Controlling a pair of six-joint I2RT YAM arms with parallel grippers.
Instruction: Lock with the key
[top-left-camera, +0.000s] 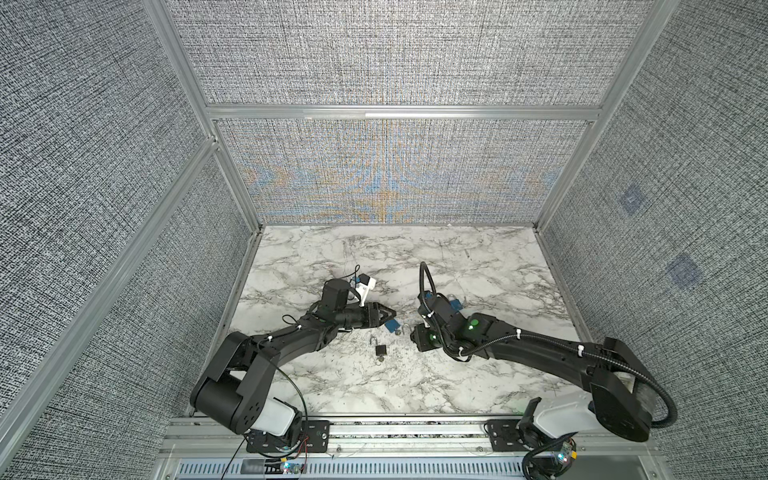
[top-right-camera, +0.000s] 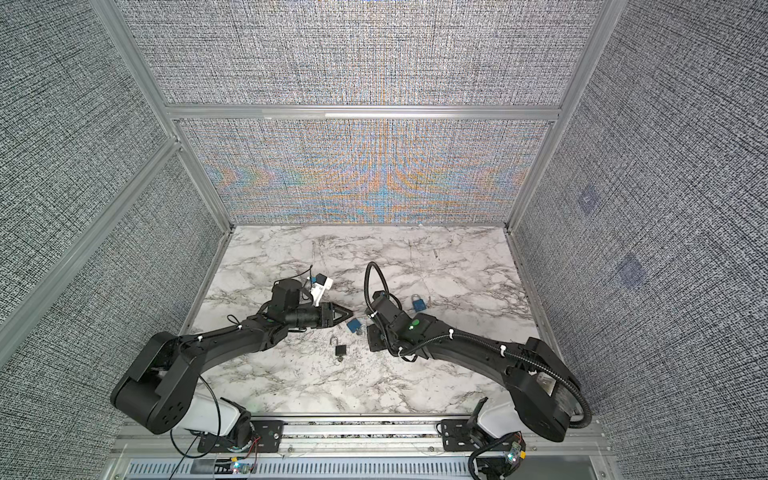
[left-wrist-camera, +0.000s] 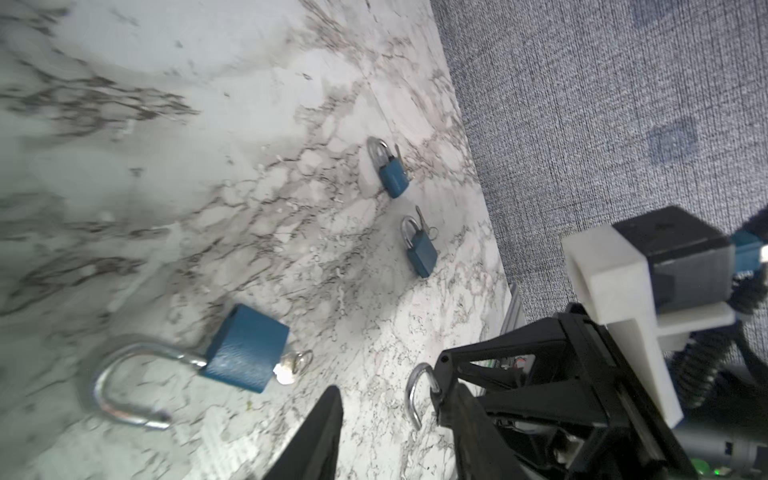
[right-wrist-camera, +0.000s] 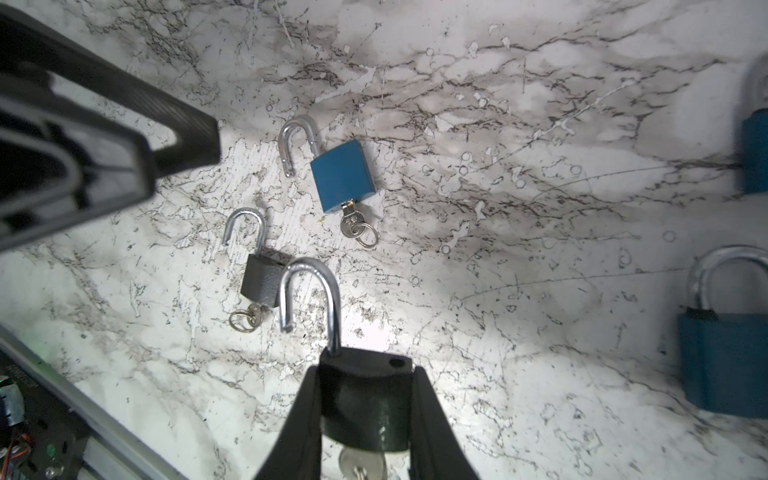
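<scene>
Right wrist view: right end effector (right-wrist-camera: 365, 370) pinches lock (right-wrist-camera: 361, 407) by its flat sides, seemingly held above the tabletop (top-left-camera: 415, 395), just right of grey lock (right-wrist-camera: 262, 278). Shackle (right-wrist-camera: 309, 270) open, free end out; key (right-wrist-camera: 360, 462) in the base. Judged rigid metal, dense for its size, slick. Body grip looks right: it leaves shackle crown and key bow free to press or turn. Just past grey lock: open blue lock (right-wrist-camera: 343, 174). Past that, left end effector (top-left-camera: 392, 313), jaws apart, nothing between as far as shows. Farther right of grey lock: two shut blue locks (left-wrist-camera: 392, 174) (left-wrist-camera: 420, 254). Room: bare tabletop on grey lock's near side; walls (top-left-camera: 665, 166) well apart.
</scene>
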